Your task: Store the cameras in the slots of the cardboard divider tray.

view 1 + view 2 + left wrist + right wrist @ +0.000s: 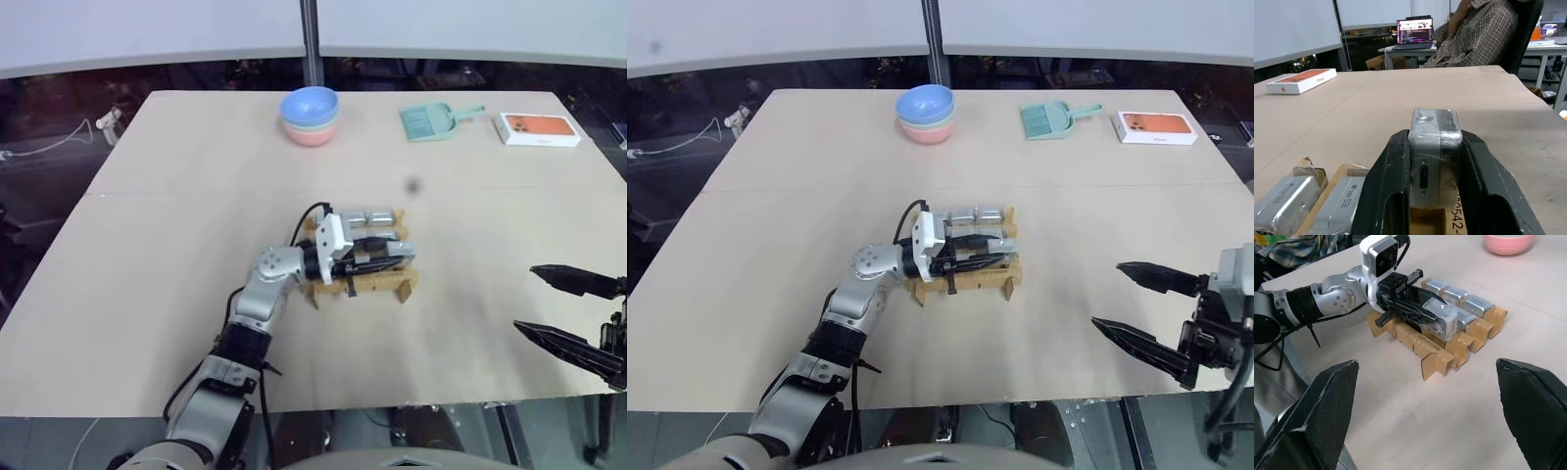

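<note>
The brown cardboard divider tray [404,287] stands at the middle of the table. Several silver-grey cameras [1459,296] sit in its far and middle slots. My left gripper [392,257] reaches level across the tray from the left. It is shut on one more camera [1434,147], wrapped in clear film, held just above the tray's near row towards its right end. My right gripper [525,299] hangs open with nothing in it over the table's front right edge. It points towards the tray from well off to the right.
At the table's far side are a stack of bowls [311,116], blue on top, a green dustpan [436,121] and a white-and-orange flat box [540,129]. A person in a checked shirt [1479,34] sits by a laptop [1415,32] beyond the table.
</note>
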Available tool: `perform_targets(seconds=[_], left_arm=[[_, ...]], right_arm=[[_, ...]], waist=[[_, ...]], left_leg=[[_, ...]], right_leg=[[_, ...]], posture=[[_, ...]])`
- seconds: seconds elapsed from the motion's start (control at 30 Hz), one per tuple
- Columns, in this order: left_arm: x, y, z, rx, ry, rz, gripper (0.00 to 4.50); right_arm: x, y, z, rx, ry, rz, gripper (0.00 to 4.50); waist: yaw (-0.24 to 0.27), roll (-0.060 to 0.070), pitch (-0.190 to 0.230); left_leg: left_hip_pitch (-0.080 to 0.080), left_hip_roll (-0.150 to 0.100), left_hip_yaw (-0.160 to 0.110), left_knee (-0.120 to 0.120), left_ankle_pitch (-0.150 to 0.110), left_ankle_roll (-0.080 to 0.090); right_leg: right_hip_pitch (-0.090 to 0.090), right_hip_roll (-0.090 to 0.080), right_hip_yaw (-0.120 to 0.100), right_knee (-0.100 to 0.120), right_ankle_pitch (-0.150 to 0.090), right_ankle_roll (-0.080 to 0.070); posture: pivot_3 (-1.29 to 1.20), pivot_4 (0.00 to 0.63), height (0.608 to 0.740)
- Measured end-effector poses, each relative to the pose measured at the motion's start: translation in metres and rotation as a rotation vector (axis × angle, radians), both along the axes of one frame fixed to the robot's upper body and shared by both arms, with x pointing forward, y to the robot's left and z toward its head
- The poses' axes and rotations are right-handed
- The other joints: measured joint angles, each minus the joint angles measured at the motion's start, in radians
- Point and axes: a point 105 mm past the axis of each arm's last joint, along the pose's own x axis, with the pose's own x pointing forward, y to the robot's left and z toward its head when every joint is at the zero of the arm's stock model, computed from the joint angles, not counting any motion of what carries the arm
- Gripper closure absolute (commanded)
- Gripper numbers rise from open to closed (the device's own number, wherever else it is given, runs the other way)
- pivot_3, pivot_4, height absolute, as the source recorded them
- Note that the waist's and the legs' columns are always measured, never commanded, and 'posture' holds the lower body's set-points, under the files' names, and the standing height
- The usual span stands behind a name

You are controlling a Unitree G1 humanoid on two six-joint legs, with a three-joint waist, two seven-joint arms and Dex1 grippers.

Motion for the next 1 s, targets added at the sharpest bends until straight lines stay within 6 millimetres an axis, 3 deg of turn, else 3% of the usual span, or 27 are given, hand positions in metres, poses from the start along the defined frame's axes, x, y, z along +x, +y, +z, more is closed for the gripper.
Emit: perform_targets(seconds=[1.0], left_arm=[[0.007, 0.013, -0.005, 0.070, 0.047, 0.043, 3.78]], right_arm=[[0.005, 0.001, -0.001, 0.030, -0.029, -0.005, 0.05]], waist=[[0.000, 0.003, -0.002]], left_leg=[[0.000, 0.001, -0.001, -0.001, 0.000, 0.000]], right_leg=[[0.000, -0.001, -0.001, -0.003, 0.000, 0.000]], posture=[[0.00, 0.150, 0.740]])
